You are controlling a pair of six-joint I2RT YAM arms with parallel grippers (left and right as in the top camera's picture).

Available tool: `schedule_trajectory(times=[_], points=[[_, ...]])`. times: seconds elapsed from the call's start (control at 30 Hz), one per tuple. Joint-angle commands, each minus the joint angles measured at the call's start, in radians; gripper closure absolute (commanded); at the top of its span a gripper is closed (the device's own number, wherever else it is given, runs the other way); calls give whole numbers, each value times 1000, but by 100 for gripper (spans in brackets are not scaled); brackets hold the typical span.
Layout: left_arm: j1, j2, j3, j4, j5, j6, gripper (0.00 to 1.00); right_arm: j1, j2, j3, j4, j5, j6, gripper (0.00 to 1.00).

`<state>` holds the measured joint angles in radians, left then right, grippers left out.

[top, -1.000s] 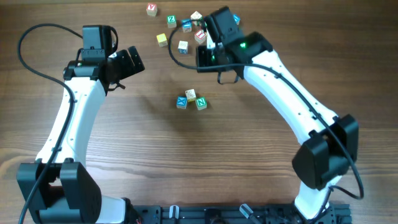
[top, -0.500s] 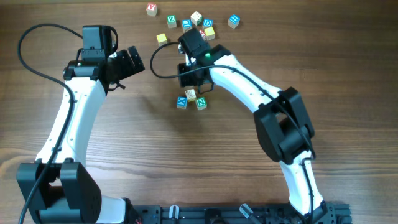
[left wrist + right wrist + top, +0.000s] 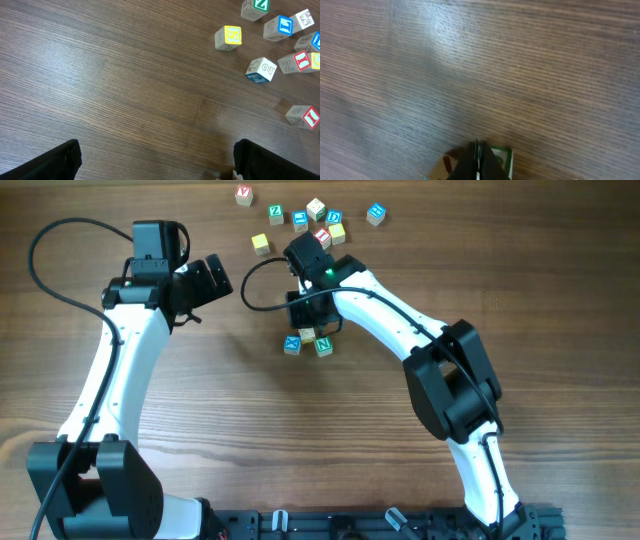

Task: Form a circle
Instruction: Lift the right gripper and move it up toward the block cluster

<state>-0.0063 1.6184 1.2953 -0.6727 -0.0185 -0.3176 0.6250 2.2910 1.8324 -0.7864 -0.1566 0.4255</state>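
Observation:
The circle shows as a tight cluster of small letter cubes mid-table: a blue-faced cube [image 3: 292, 343], a cream cube [image 3: 307, 334] and a green-faced cube [image 3: 324, 347]. My right gripper [image 3: 313, 326] hangs shut right over this cluster and hides what lies under it. In the right wrist view its shut fingertips [image 3: 476, 162] point down between the cream cube [image 3: 451, 165] and the green-faced cube [image 3: 503, 157], with nothing held. My left gripper [image 3: 213, 278] stands open to the left, away from the cubes. Its fingers [image 3: 60, 159] frame bare wood.
Loose letter cubes lie scattered at the table's back edge, among them a yellow cube [image 3: 261, 243], a red-faced cube [image 3: 244, 194], a green-faced cube [image 3: 276, 212] and a blue-faced cube [image 3: 375, 213]. The left wrist view shows a yellow-faced cube [image 3: 228, 37] and others at its top right.
My right arm has swung from the scattered cubes at the back down to the small cluster, staying shut. The left arm has not moved.

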Motion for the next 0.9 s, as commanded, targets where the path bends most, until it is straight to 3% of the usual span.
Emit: schedule_trajectory(times=[0.0, 0.63, 0.77, 0.8, 0.87], points=[[4, 3, 0, 3, -9, -9, 0, -2, 25, 6, -3, 5, 2, 95], [4, 3, 0, 3, -9, -9, 0, -6, 25, 6, -5, 133, 46, 96], [4, 3, 0, 3, -9, -9, 0, -37, 11, 98, 0, 141, 44, 96], [4, 3, 0, 3, -9, -9, 0, -49, 10, 149, -14, 141, 43, 95], [4, 3, 0, 3, -9, -9, 0, -77, 9, 234, -18, 142, 18, 79]])
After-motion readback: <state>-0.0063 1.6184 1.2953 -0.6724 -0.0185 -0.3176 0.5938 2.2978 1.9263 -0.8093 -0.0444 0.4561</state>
